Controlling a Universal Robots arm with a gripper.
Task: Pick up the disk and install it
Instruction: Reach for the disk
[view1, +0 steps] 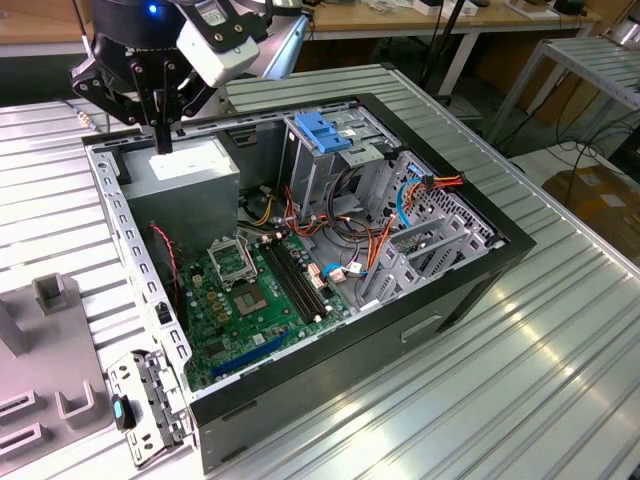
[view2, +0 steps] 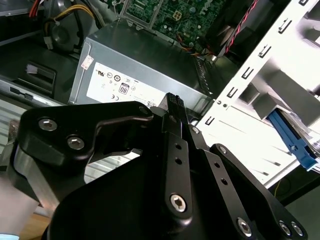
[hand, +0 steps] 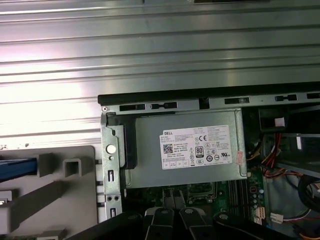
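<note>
My gripper (view1: 161, 143) hangs over the back corner of the open computer case (view1: 470, 290), right above the grey power-supply box (view1: 185, 170) with its white sticker. Its black fingers (view2: 172, 102) are pressed together with nothing between them; the gripper (hand: 174, 199) is also in the first wrist view. The disk's silver body is partly in view. A blue plastic strip (hand: 17, 167) lies on the grey fixture (hand: 60, 195) beside the case, right against the disk. The same kind of blue strip (view2: 292, 140) is in the second wrist view.
Inside the case are the green motherboard (view1: 250, 290), a metal drive cage with a blue handle (view1: 325, 135) and loose orange and blue cables (view1: 400, 215). A grey slotted fixture (view1: 50, 360) stands at the exterior view's left. A metal bracket (view1: 150, 400) lies near the case's front corner.
</note>
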